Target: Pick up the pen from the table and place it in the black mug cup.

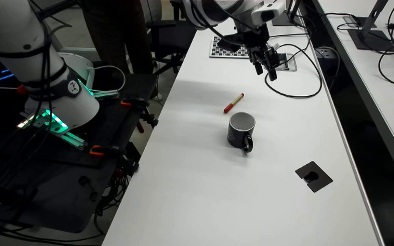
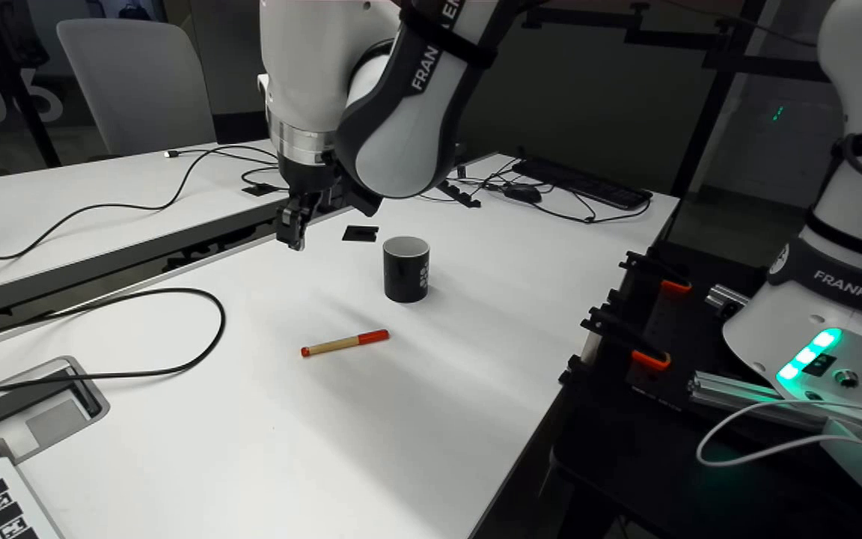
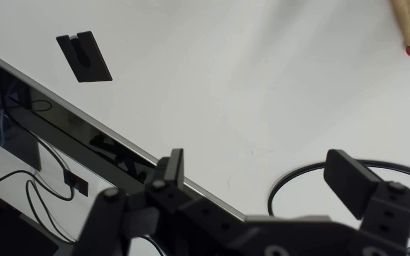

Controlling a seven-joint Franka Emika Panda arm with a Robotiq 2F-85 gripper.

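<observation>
The pen (image 1: pixel 234 103), tan with red ends, lies on the white table (image 1: pixel 197 205) in both exterior views. In the wrist view only part of the pen (image 3: pixel 408 23) shows, at the top right corner. Close by, the black mug cup (image 2: pixel 405 273) stands upright; its handle and grey inside show in an exterior view (image 1: pixel 239 135). The mug is out of the wrist view. My gripper (image 1: pixel 266 73) hangs above the table, apart from pen and mug and nearer the cable side. Its jaws (image 3: pixel 256 167) are wide apart with nothing between them.
A black cable (image 1: pixel 294 97) loops over the table below and beside the gripper. A flat black square (image 1: pixel 320 179) lies past the mug near the table's edge. Behind the gripper are a keyboard (image 1: pixel 217 51) and a table socket. A dark gap runs between two tables.
</observation>
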